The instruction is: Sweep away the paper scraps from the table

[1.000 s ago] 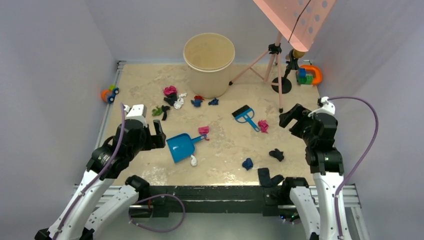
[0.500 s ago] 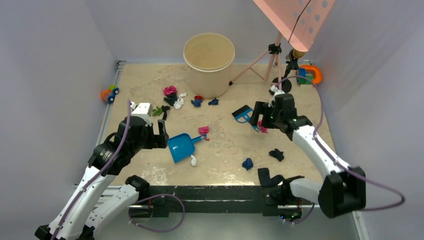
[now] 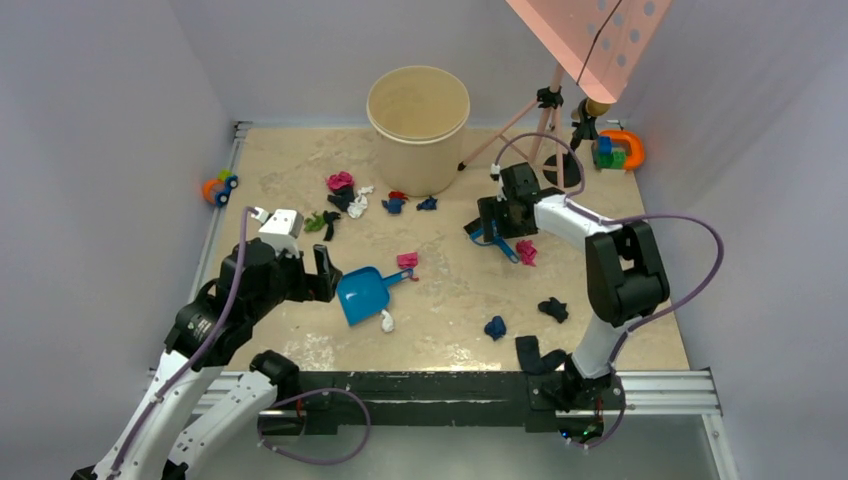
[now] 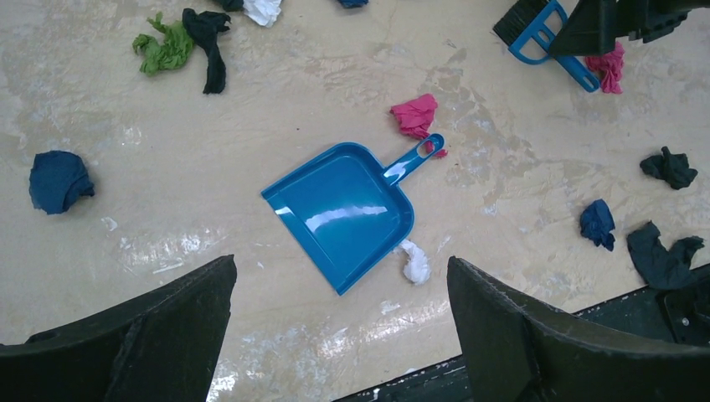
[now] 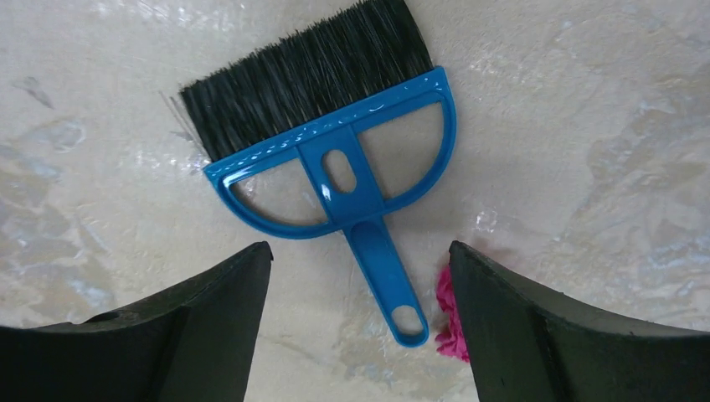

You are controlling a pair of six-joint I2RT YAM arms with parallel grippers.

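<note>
Hovering wide open, right gripper [image 5: 358, 251] straddles the brush [image 5: 335, 159]; left gripper [image 3: 322, 268], also wide, sits 10 o'clock from the dustpan [image 3: 360, 293].

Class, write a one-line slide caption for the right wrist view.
Open right tool hovers over a blue hand brush on the table, a pink paper scrap beside its handle.

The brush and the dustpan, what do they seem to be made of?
The brush has a glossy blue frame, likely moulded plastic, given its shine and smooth slot; its black bristles may be synthetic fibre. The dustpan looks like the same glossy blue plastic: light reflects off its pan.
</note>
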